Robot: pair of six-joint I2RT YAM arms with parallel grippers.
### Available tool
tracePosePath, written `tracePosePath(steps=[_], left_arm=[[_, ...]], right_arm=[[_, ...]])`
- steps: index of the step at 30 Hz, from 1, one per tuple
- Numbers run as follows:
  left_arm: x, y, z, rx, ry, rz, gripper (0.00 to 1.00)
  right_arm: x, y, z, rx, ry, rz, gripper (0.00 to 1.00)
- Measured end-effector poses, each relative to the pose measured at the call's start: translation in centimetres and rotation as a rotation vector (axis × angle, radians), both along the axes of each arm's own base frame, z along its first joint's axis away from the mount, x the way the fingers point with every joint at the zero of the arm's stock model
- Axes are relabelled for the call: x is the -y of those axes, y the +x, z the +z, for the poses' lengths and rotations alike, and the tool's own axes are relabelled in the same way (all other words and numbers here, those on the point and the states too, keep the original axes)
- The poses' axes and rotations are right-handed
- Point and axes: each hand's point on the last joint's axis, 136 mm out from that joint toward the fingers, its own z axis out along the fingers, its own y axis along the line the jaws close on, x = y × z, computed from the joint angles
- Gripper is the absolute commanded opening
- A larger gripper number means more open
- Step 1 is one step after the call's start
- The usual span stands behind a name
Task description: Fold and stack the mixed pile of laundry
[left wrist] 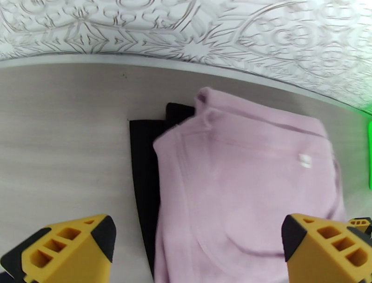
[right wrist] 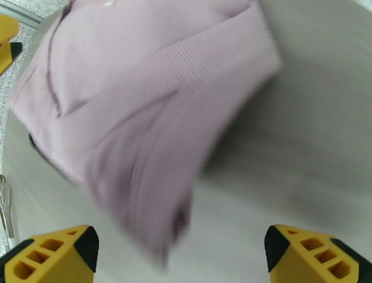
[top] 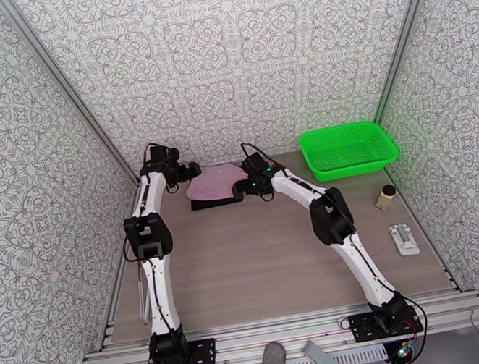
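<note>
**Laundry stacked, jaws wide.** Two folded garments sit at the far middle of the table (top: 253, 265), upper centre of the top view. The pink shirt (top: 216, 181) lies on the black garment (top: 205, 204), whose dark edge shows along the lower side of the pile. The stack's long axis runs left to right across the frame, well left of the green basket (top: 348, 148).

The left arm (top: 146, 231) and right arm (top: 330, 219) bracket the stack. The left jaws are at its upper-left corner and the right jaws at its lower-right corner. Both sets stand spread wide and pinch nothing.

In the left wrist view the pink shirt (left wrist: 246, 186) takes the centre and right, running up the frame from between the yellow fingertips (left wrist: 69, 246). A strip of the black garment (left wrist: 142, 158) lies bare at its left.

In the right wrist view the pink shirt (right wrist: 139, 93) spreads from the upper left. A blurred folded edge reaches down the frame toward the gap between the jaws, and whether it rests on the table there is unclear.

Judging by the neat pile, folding and stacking look nearly done. Both arms are about equally near. Any tidying would likely fall to the right jaws, which face the looser corner.
</note>
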Motion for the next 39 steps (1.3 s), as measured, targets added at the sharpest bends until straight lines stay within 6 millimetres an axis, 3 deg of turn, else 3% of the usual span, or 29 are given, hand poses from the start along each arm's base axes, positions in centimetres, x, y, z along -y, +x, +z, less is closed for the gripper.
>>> tracePosePath(steps=[1,5,8,11,14,16,18,21,24,26,31,34,36,39], left_arm=[[-0.1,-0.7,1.4,0.017,0.007,0.001,1.00],[-0.8,-5.5,12.1,0.229,0.045,0.020,0.99],[-2.6,-10.7,19.1,0.413,0.083,0.078,0.99],[-5.3,-16.0,22.4,0.566,0.127,0.177,0.99],[-7.5,-21.2,20.2,0.620,0.156,0.286,1.00],[-8.0,-23.5,16.7,0.632,0.174,0.316,0.99],[-7.9,-25.6,11.5,0.584,0.184,0.329,1.00],[-8.4,-28.2,3.8,0.494,0.211,0.376,1.00],[-8.8,-29.6,-0.8,0.428,0.232,0.404,1.00],[-9.0,-29.5,-2.1,0.433,0.237,0.410,0.99],[-9.4,-27.5,-4.7,0.454,0.231,0.413,0.99],[-9.2,-26.4,-5.9,0.419,0.222,0.390,1.00],[-9.2,-24.8,-5.0,0.460,0.230,0.374,0.99],[-8.1,-23.3,-4.0,0.504,0.263,0.324,1.00]], right_arm=[[0.7,-0.7,1.0,0.009,-0.011,-0.003,0.99],[4.1,-4.1,8.0,0.139,-0.007,-0.034,0.99],[7.1,-7.3,12.1,0.245,0.004,-0.067,0.99],[11.2,-10.7,14.3,0.361,-0.023,-0.125,0.99],[15.9,-13.6,13.5,0.440,-0.107,-0.205,0.99],[18.4,-15.3,12.2,0.485,-0.161,-0.252,0.99],[21.2,-17.3,10.5,0.523,-0.227,-0.298,0.99],[23.7,-18.9,7.9,0.597,-0.278,-0.351,0.99],[26.0,-20.4,4.7,0.604,-0.368,-0.376,0.99],[27.0,-20.6,4.7,0.642,-0.396,-0.403,0.99],[29.3,-19.3,7.6,0.786,-0.394,-0.518,0.99],[31.7,-18.7,5.8,0.783,-0.425,-0.589,0.99],[33.4,-18.7,3.2,0.740,-0.458,-0.617,0.99],[34.9,-18.3,1.8,0.731,-0.450,-0.650,0.99]])
